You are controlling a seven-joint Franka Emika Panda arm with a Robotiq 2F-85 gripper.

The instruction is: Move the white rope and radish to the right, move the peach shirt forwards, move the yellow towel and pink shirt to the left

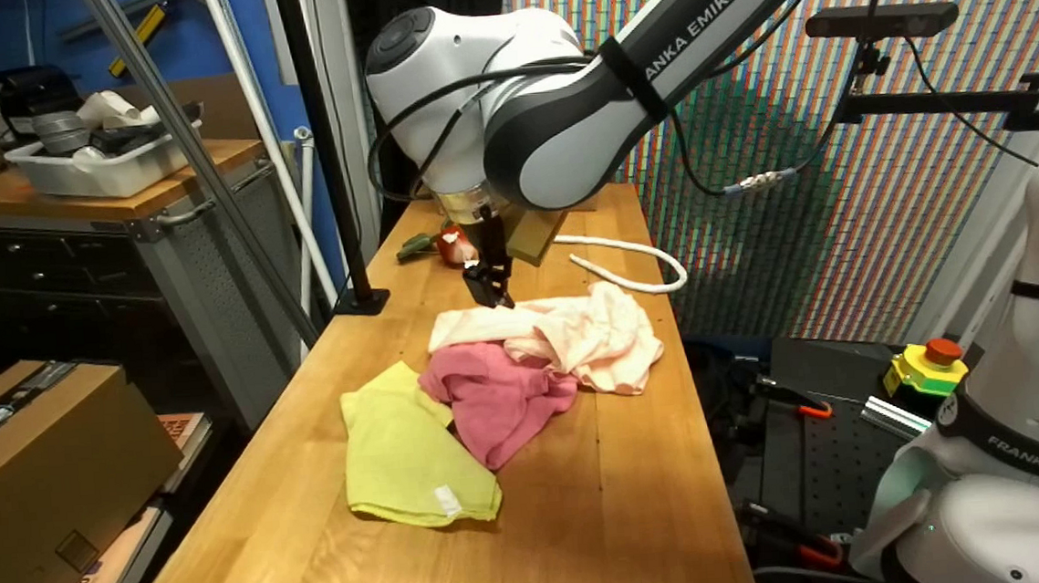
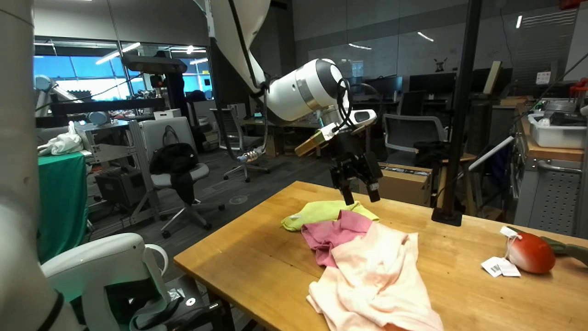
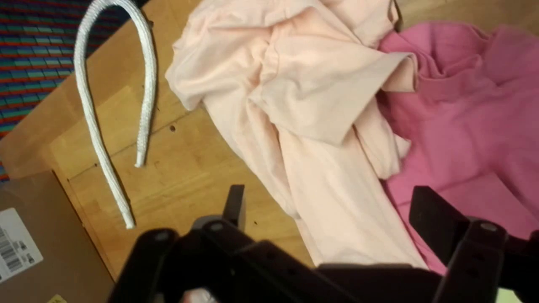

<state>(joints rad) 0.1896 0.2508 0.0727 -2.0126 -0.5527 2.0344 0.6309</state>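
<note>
The peach shirt (image 1: 609,335) lies crumpled on the table, overlapping the pink shirt (image 1: 505,407). The yellow towel (image 1: 413,464) lies flat beside the pink shirt, partly under it. The white rope (image 1: 681,271) lies in a U near the table's edge; it also shows in the wrist view (image 3: 148,84). The red-and-white radish (image 2: 533,252) with green leaves and paper tags lies beyond the peach shirt. My gripper (image 2: 361,195) is open and empty above the cloths. In the wrist view its fingers (image 3: 330,202) stand on either side of the peach shirt's narrow end (image 3: 345,202).
A black pole's base (image 1: 362,301) stands at the table's edge, near the radish. A cardboard box (image 3: 46,244) sits at the table's end by the rope. Another robot arm (image 1: 1024,439) stands beside the table (image 1: 319,562).
</note>
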